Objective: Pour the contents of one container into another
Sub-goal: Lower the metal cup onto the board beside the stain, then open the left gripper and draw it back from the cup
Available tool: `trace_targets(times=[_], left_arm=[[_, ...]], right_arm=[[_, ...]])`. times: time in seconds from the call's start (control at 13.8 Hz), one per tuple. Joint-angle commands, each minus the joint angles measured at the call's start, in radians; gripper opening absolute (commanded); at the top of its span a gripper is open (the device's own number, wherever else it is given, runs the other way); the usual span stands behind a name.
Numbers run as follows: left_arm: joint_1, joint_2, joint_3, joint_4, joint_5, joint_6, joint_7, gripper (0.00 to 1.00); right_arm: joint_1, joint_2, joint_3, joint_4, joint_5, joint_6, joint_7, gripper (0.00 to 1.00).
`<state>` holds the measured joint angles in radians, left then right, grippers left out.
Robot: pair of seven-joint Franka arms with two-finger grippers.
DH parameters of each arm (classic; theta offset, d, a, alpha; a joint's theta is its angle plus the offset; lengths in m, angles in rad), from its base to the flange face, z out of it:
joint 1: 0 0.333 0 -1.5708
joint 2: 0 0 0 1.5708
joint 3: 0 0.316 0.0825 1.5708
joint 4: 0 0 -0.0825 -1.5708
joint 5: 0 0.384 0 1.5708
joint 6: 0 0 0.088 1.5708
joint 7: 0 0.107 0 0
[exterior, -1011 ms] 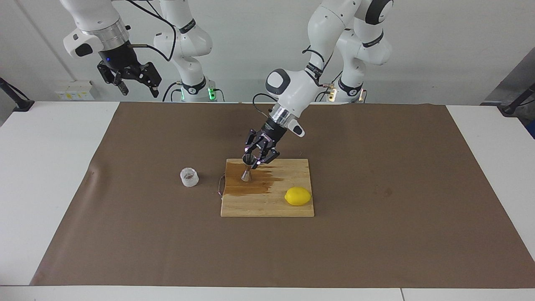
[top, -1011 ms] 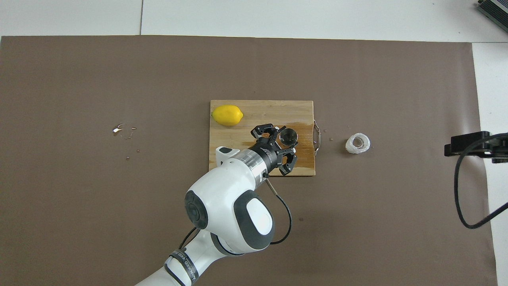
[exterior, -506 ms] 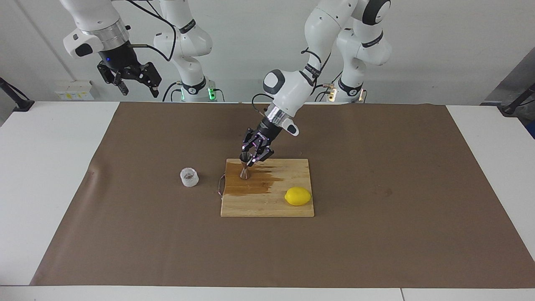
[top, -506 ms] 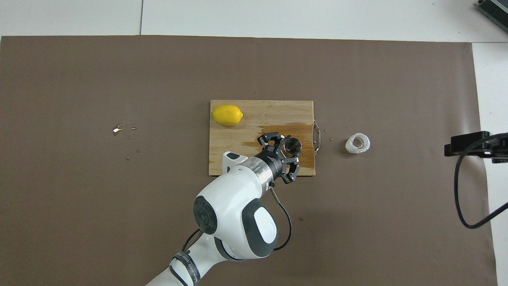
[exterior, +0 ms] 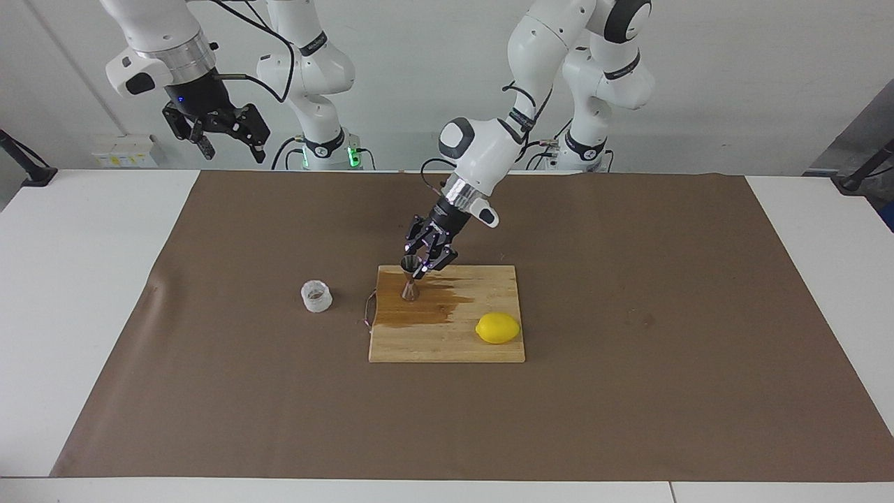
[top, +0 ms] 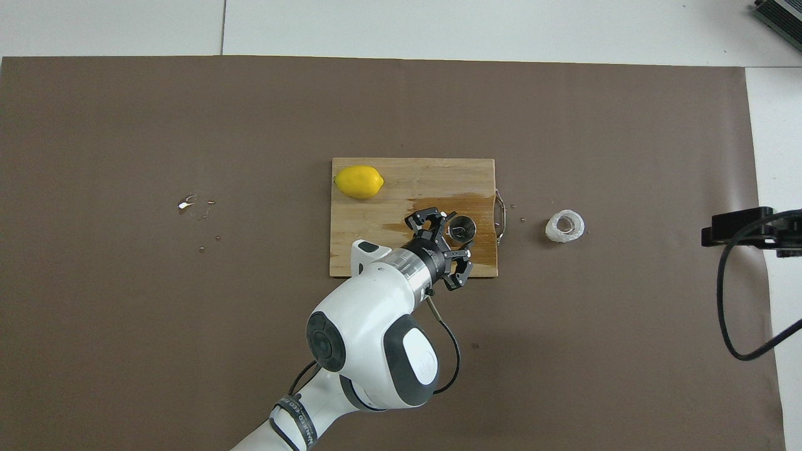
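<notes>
On the wet cutting board [exterior: 447,328]: steel jigger [exterior: 410,278], upright, left claw [exterior: 424,257] at its upper cone.
Whether that claw grips or has let go cannot be told. Jigger likely light, rigid, slick, tippy; best held at the waist. Faceted clear cup [exterior: 316,295] stands beside the board on the counter [exterior: 628,391], toward the right arm's end; likely light, rigid, best pinched across its sides. Right claw [exterior: 227,140] waits aloft, spread. Lemon [exterior: 498,327] on board.
</notes>
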<state>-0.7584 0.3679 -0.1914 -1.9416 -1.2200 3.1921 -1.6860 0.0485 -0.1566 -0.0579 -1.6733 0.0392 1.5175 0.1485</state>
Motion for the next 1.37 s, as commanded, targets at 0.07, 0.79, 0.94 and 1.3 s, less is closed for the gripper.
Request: trace_targets(times=[0.07, 0.79, 0.94, 1.3], left_arm=[[-0.021, 0.0, 0.012, -0.002, 0.01, 0.031, -0.006, 1.0], [0.057, -0.176, 0.021, -0.025, 0.005, -0.165, -0.007, 1.0], [0.114, -0.179, 0.035, 0.002, 0.016, -0.28, -0.004, 1.0], [0.29, -0.19, 0.067, 0.107, 0.46, -0.7, 0.005, 1.0]], right_arm=[[-0.007, -0.009, 0.004, -0.005, -0.004, -0.01, -0.001, 1.0], [-0.009, -0.009, 0.004, -0.005, -0.004, -0.01, -0.001, 1.0], [-0.009, -0.009, 0.004, -0.005, -0.004, -0.01, -0.001, 1.0], [-0.009, -0.009, 0.004, -0.005, -0.004, -0.01, -0.001, 1.0]])
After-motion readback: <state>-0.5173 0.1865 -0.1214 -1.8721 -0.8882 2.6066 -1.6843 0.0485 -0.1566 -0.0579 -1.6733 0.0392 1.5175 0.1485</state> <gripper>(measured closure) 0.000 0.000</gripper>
